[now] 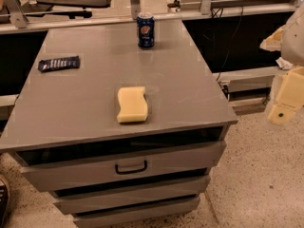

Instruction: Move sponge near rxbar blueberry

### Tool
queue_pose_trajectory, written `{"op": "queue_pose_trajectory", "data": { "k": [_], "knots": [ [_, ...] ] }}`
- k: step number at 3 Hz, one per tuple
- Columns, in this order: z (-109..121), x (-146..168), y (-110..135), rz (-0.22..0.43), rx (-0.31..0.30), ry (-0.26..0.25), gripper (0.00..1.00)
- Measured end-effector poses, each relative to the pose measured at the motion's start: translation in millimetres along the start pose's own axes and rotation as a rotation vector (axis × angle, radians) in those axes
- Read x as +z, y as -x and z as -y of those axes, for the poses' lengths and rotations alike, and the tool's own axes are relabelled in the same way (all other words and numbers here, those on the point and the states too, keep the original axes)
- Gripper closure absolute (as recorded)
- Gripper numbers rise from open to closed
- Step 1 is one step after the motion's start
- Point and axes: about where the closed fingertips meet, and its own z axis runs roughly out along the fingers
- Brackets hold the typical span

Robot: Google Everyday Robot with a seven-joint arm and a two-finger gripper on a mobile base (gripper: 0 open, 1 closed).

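Observation:
The sponge (132,104), a pale yellow foam block with wavy sides, lies flat on the grey cabinet top (95,84), near its front edge and a little right of the middle. The rxbar blueberry (59,63), a thin dark bar with white lettering, lies flat near the left edge, well apart from the sponge. My gripper (280,70) is at the right edge of the view, off the cabinet's right side and above the floor. It is open and empty, with cream fingers (286,98) spread apart, far from both things.
A blue soda can (145,30) stands upright at the back of the cabinet top. The cabinet has several drawers with a dark handle (131,167) at the front. Cables and metal frames run behind it. Speckled floor lies to the right.

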Motion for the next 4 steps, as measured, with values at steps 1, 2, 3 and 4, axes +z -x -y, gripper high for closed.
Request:
{"op": "queue_pose_trajectory", "data": {
  "k": [1,2,3,4],
  "knots": [
    [0.0,0.0,0.0,0.0,0.0,0.0,0.0],
    [-0.3,3.2,6.9,0.027,-0.003,-0.003,0.0],
    [0.1,30.0,43.0,0.118,0.026,0.016,0.0],
    [5.1,64.6,115.4,0.265,0.051,0.026,0.0]
  ]
}}
